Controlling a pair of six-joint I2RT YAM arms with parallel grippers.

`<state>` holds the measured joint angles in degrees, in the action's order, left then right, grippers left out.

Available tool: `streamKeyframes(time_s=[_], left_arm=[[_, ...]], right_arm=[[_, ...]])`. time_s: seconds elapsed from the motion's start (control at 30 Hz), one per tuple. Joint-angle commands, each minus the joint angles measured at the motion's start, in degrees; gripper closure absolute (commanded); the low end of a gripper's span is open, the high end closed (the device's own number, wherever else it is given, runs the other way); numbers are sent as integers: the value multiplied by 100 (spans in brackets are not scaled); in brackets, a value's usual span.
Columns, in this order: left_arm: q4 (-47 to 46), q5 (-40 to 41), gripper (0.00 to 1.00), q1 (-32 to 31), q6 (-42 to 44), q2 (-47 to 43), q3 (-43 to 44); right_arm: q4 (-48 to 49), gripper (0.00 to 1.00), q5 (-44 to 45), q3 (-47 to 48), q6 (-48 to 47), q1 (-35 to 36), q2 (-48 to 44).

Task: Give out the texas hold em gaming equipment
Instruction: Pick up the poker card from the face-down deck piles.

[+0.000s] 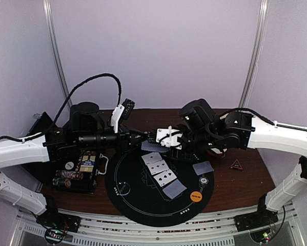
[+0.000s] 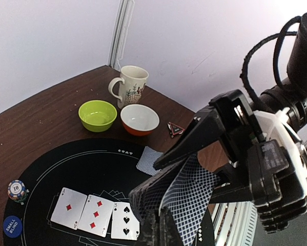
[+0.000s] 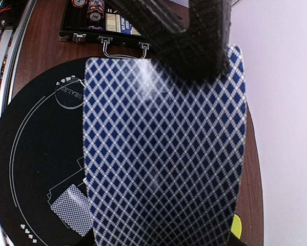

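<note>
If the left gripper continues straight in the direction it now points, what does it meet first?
It pinches one card; straight ahead lies the card deck in the right gripper, though depth is unclear.

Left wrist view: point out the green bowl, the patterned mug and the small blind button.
green bowl (image 2: 97, 126), left wrist view, front outer wall
white patterned mug (image 2: 134, 88), left wrist view, patterned side of body
small blind button (image 2: 12, 226), left wrist view, middle of blue face
</note>
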<state>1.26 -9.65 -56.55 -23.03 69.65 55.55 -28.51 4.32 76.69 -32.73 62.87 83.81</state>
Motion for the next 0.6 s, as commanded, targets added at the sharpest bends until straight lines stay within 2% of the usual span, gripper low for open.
streamKeyframes(time_s=[0.0, 0.37, 0.57], left_arm=[[-334, -102, 100, 48, -36, -45, -57], [-483, 52, 100, 123, -73, -231, -221], [-623, -196, 100, 127, -174, 298, -196]], right_arm=[[72, 50, 53, 56, 93, -46, -94], [86, 50, -13, 29, 131, -126, -102], [134, 50, -233, 92, 127, -124, -85]])
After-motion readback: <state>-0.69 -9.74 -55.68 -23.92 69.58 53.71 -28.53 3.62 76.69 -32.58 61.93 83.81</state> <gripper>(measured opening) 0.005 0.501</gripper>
